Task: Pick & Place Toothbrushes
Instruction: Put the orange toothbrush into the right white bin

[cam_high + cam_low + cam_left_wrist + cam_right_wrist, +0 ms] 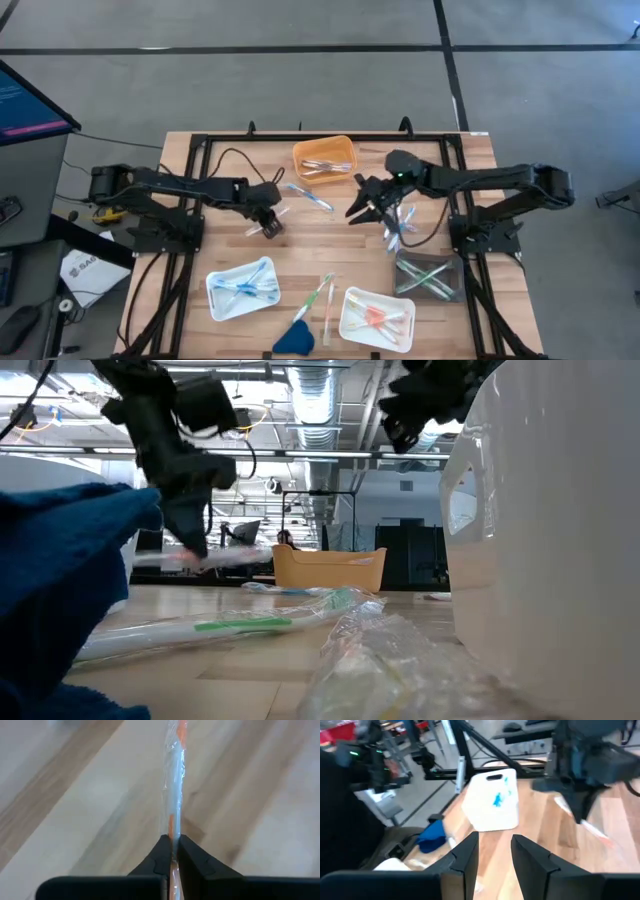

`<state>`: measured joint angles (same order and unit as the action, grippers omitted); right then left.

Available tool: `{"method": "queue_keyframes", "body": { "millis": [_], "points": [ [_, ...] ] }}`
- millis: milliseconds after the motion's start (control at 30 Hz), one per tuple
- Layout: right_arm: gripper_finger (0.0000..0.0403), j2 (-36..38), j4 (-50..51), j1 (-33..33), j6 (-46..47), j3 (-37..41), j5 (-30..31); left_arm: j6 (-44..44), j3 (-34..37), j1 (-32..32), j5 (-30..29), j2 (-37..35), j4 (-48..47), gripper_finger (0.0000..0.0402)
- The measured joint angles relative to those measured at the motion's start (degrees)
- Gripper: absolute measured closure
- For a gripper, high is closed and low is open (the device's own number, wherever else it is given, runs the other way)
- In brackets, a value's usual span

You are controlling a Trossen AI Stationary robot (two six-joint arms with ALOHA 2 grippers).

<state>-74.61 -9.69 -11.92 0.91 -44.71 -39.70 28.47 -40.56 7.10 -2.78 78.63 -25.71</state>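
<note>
Left wrist view: my left gripper (pixel 173 851) has its jaws pressed on a wrapped orange toothbrush (pixel 174 795), crinkly clear film over a thin stick, above pale wood grain.
High view: that toothbrush (pixel 268 226) sits mid-table, between the orange tray (pixel 323 157) and the white tray (pixel 241 287).
Right wrist view: my right gripper (pixel 495 852) hangs with jaws spread, holding nothing.
Low view: only here a blue cloth (pixel 60 560) looms large.
</note>
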Motion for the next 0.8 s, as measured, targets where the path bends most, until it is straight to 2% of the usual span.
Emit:
{"method": "queue_keyframes", "body": {
  "millis": [133,333,433,533,633,733,800],
  "points": [
    [0.0294,-4.3,-0.4,0.7,0.1,-1.3,1.4,-1.5,-1.9,-1.4,2.4,-2.3,0.9,0.0395],
    [0.0294,-8.9,-0.7,1.4,0.0,-4.5,1.3,-3.0,-5.5,-4.4,3.3,-1.8,1.9,0.0395],
    [0.0294,-10.4,0.9,2.7,-4.1,-5.8,1.5,-3.9,-7.1,-5.5,4.9,-0.7,1.8,0.0395],
    [0.0294,-11.3,5.0,5.0,-10.9,-7.0,5.1,-4.7,-8.6,-6.4,6.8,0.8,3.5,0.0396],
    [0.0294,-12.1,9.6,7.5,-16.0,-8.9,11.4,-5.6,-10.0,-7.5,7.2,2.7,3.7,0.0396],
    [0.0294,-12.1,11.6,9.3,-16.5,-10.7,17.1,-5.8,-11.1,-8.4,7.3,4.4,3.8,0.0396],
    [0.0294,-12.1,12.3,10.0,-16.5,-11.1,18.7,-5.8,-11.5,-8.7,7.3,5.7,4.2,0.0396]
  ]
}}
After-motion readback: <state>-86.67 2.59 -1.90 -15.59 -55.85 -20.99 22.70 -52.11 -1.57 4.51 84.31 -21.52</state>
